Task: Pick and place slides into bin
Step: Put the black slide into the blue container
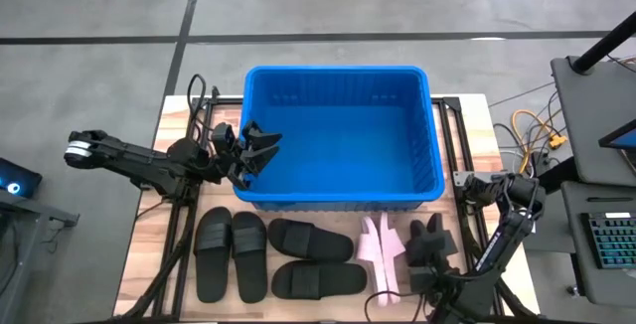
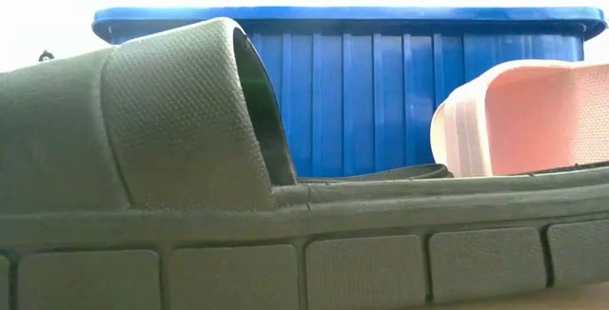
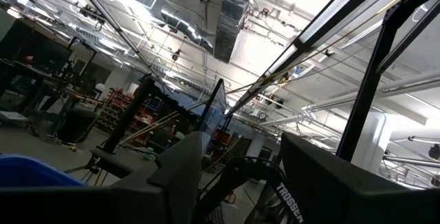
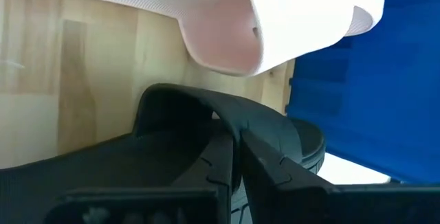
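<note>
Slides lie in a row on the bench [image 1: 149,264] in front of the bin [image 1: 338,197]: two black ones [image 1: 232,254] side by side at the left, two more black ones [image 1: 313,260] lying crosswise in the middle, and a pink pair [image 1: 379,249] on edge beside them. The left end effector [image 1: 256,151] hangs over the bin's left rim, fingers spread and holding nothing. The right end effector [image 1: 429,231] sits low just beside the pink pair, fingers closed on a black slide's strap.
</note>
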Robot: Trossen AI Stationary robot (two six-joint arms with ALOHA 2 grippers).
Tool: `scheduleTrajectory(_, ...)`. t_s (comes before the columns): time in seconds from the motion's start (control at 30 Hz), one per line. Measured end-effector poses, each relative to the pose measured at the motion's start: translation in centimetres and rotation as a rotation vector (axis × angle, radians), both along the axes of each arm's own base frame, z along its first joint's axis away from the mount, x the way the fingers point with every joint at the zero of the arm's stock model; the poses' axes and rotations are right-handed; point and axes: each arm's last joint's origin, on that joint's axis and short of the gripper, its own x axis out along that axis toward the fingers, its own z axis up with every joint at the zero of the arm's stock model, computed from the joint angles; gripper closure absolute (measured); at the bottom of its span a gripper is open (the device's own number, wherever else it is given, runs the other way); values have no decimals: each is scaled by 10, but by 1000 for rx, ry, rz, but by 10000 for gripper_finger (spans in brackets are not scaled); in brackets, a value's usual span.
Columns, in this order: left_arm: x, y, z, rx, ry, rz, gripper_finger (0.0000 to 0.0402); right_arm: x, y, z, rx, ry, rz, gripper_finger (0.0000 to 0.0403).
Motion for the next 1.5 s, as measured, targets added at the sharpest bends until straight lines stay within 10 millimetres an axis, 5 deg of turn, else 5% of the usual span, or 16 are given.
scheduleTrajectory(1.03, 0, 0, 0, -1, 0, 0, 217, 3, 13, 53, 103, 47, -5, 390)
scheduleTrajectory(1.27, 0, 0, 0, -1, 0, 0, 217, 7, 19, 87, 211, -7, 46, 390)
scheduleTrajectory(1.5, 0, 0, 0, -1, 0, 1, 217, 7, 14, 147, 355, -136, 138, 390)
